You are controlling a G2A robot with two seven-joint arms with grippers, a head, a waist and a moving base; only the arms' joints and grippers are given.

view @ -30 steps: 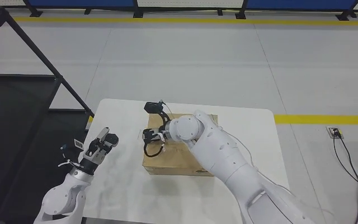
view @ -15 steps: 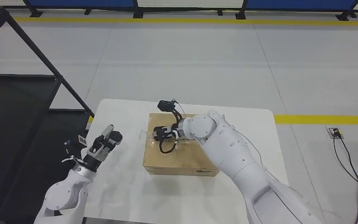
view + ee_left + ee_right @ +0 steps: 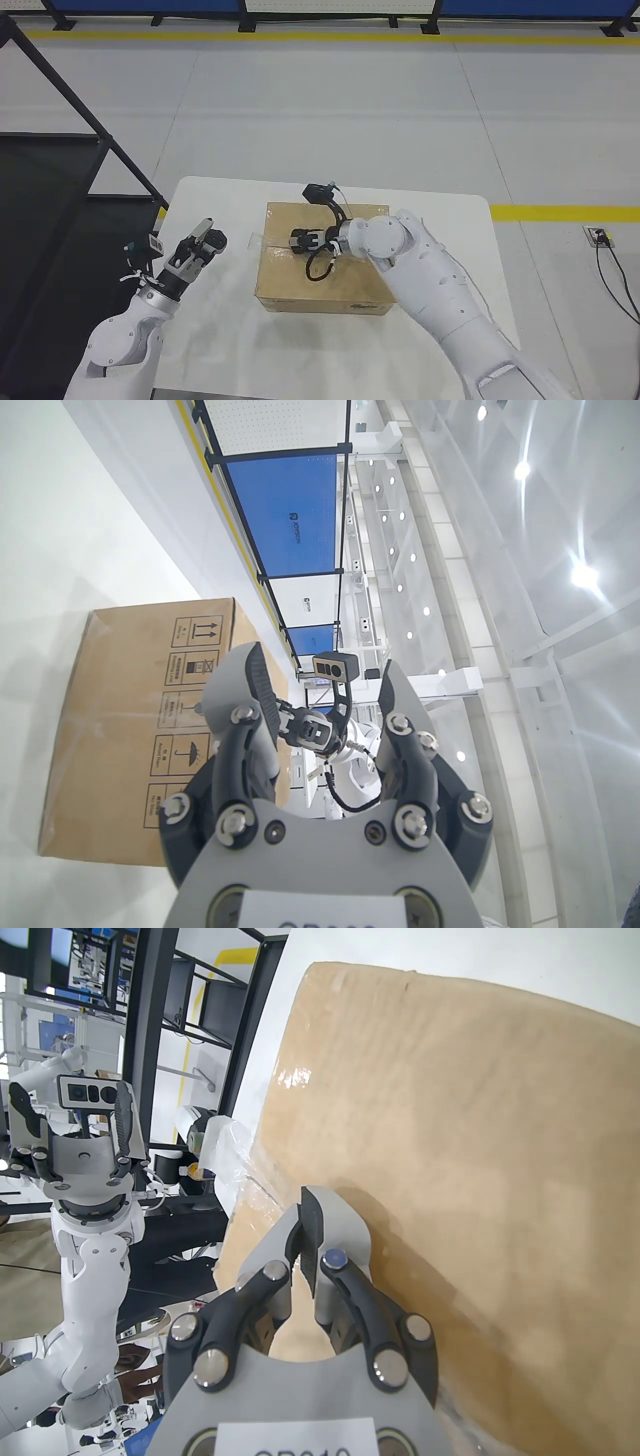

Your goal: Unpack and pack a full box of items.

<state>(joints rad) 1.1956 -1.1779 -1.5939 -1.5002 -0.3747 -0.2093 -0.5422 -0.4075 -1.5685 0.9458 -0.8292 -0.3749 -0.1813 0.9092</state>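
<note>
Box [image 3: 288,282] of brown cardboard sits in the middle of the white table [image 3: 440,225]. Its longer side seems to run left to right. Its flaps are down, so whatever it holds is hidden.

Farthest left, the left gripper [image 3: 208,233] hangs above the table, apart from the box's left wall. It points toward that wall, and its fingers are partly open with nothing between them.

Next, at the left edge of the box top, a crumpled strip of clear tape [image 3: 225,1143] stands loose, sticking out past the edge.

Further right, the right gripper [image 3: 305,1208] is low over the lid, inside the left half, with its pads pressed together. Whether a film of tape is pinched between them cannot be told.

Opening the box likely turns on that tape. It lies to the left of the right gripper, along the lid's middle line. The right arm is the nearer one, while the open left gripper faces the loose end from the other side.
</note>
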